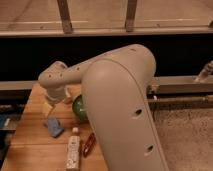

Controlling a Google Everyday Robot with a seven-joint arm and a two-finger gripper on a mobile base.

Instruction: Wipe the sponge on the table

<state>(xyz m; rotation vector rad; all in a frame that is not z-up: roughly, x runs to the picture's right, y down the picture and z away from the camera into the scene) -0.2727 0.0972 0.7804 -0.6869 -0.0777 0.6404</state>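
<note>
The blue-grey sponge (54, 128) lies flat on the left part of the light-brown wooden table (27, 150). My gripper (49, 109), with its yellowish tip, hangs open just behind and above the sponge and holds nothing. The thick white arm (120, 110) sweeps in from the lower right and hides much of the table's right side.
A rounded green object (78, 107) sits right of the gripper, partly behind the arm. A white bottle (73, 153) and a small reddish-brown object (88, 144) lie near the front of the table. A dark wall with a rail runs behind the table.
</note>
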